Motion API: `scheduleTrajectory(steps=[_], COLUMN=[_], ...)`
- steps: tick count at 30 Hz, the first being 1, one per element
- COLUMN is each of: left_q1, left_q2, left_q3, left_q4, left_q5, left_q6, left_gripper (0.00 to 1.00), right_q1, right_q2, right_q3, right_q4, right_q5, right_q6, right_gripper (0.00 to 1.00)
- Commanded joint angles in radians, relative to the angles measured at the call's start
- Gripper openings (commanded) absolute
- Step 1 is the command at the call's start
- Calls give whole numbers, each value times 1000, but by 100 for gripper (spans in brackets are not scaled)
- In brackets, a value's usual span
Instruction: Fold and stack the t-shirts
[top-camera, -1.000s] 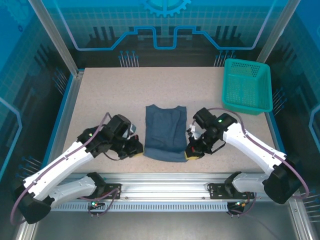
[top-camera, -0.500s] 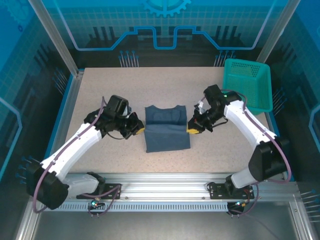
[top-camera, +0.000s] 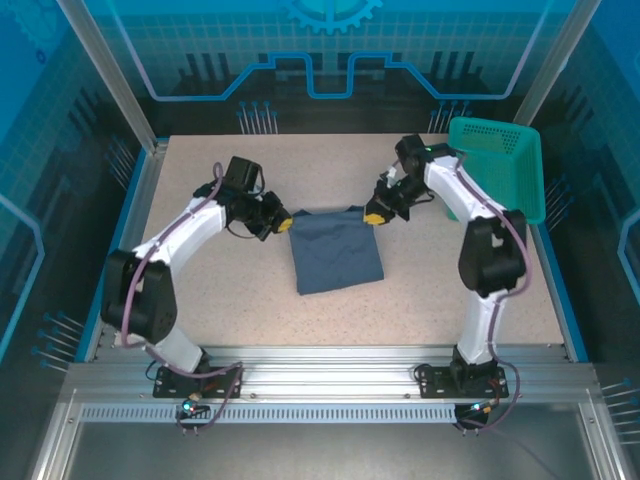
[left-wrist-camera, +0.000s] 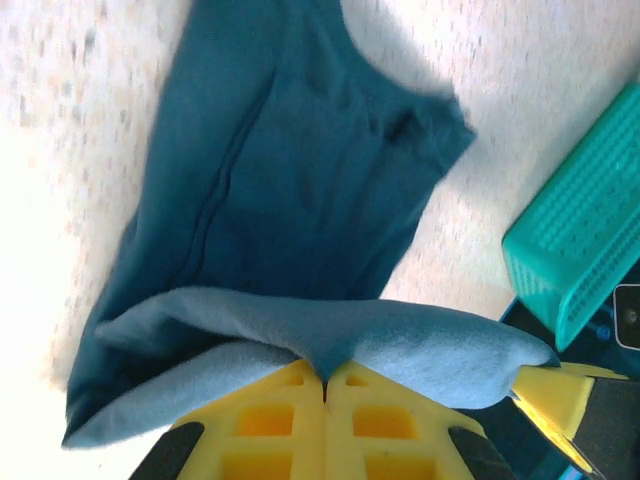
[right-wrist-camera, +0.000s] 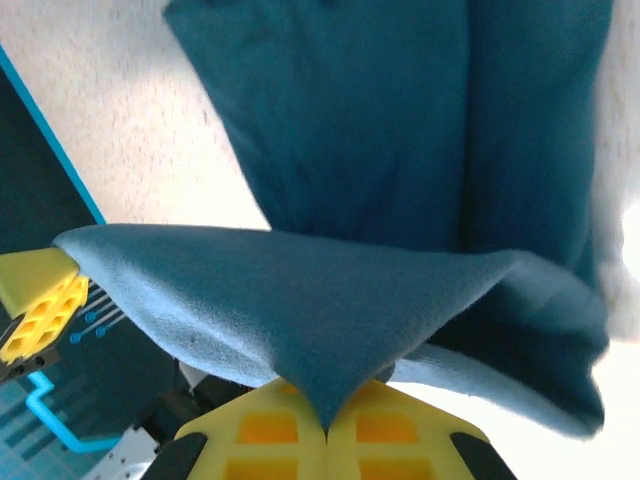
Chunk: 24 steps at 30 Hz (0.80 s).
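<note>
Two robot arms pinch the far corners of a folded dark blue t-shirt (top-camera: 337, 255) on a speckled table (top-camera: 250, 310).
The shirt lies mid-table as a rough rectangle. At its far edge, the left gripper (top-camera: 283, 224) has its yellow jaws clamped on the left corner, and the right gripper (top-camera: 373, 217) is clamped on the right corner. Beyond, a teal mesh basket (top-camera: 495, 170) sits at the far right corner.

My overhead camera looks down on the whole table (top-camera: 220, 290) from its near edge. My 2 wrist cameras sit close, facing each other across the shared t-shirt (left-wrist-camera: 290, 200).
</note>
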Motion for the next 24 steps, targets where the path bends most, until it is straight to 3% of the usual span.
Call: scheduleTrajectory(steps=[1,5,7,9,11,15,21,24], left_q1=[46,74,90,92,89,31,-183,-234], left_q2=[127,259,323,332,294,136,39,72], left_q3=[103,197,244,298,315,194,-27,-102], left_q4=[-10,0,28,-4,-40,-48,76,172], left_q5=[1,-29,-9,-54,-104,-167,-132,-113], left_q6=[18,34,46,90,108,63,-152,-275], left_gripper=[0,0,22,30,32,33,30,27], right_q1=[-21,-24,-23,-24,-23,-23,44,100], right_q2=[155,383,480,498,440,206,-77,-128], right_q3=[168,421,545,591,567,337,-130,-273], right_q4=[-1,-3,-42,-48,-24,102,270,345], right_q5=[1,-18,-8,22,80,165,156,130], right_q6=[4,9,7,3,-13,-32,13,72], right_gripper=[4,16,28,35,41,45,29,20])
